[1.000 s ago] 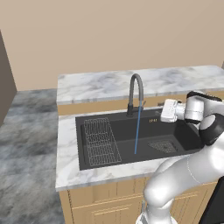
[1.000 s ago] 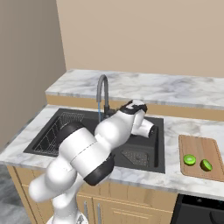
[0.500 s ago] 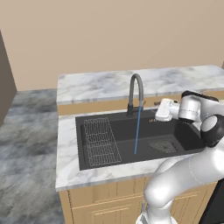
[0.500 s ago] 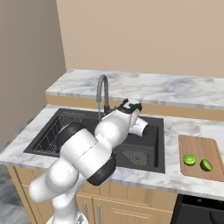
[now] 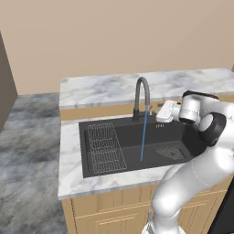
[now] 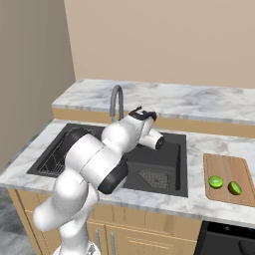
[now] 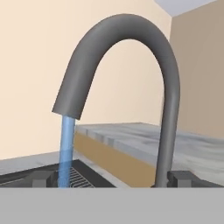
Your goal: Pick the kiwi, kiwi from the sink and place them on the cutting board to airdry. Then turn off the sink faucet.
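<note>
Two lime-green kiwis lie side by side on the brown cutting board, on the counter right of the sink. The dark gooseneck sink faucet is running; a blue stream of water falls into the basin. My gripper hovers over the sink just right of the faucet, pointing at it. In the hand view the faucet arches close ahead, and my gripper is open with nothing between its fingertips.
A wire rack lies in the left part of the basin and a mesh drain grate in the right part. Marble counter surrounds the sink, with a raised ledge and beige wall behind. My arm crosses the sink's right half.
The hand has moved left over the sink, closer to the faucet. The kiwis, the board and the running water are as before.
</note>
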Motion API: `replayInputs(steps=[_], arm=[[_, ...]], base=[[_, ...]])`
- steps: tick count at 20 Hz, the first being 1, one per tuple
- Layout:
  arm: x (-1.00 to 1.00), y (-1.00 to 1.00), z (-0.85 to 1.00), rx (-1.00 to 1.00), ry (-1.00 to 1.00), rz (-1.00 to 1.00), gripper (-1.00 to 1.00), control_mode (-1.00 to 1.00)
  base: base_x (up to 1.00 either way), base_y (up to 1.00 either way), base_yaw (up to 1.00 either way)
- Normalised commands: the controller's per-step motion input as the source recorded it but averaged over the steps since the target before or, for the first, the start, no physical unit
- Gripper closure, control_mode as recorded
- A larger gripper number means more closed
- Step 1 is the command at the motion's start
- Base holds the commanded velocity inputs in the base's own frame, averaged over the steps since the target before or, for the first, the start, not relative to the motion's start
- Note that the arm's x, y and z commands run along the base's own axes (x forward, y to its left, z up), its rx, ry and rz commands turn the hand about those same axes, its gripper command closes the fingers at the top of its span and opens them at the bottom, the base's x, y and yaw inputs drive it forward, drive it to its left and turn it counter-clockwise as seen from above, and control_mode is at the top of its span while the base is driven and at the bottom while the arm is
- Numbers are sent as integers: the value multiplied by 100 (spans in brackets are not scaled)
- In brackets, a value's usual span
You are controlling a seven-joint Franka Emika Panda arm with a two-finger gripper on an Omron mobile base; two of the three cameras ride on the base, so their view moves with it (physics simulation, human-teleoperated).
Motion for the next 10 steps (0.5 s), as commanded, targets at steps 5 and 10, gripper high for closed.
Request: replayInputs(steps=[5, 10], arm=[[11, -1, -18, 0, 0, -1, -100, -100], [0, -16, -26, 0, 0, 0, -100, -100]], base=[[0, 0, 0], [0, 0, 0]])
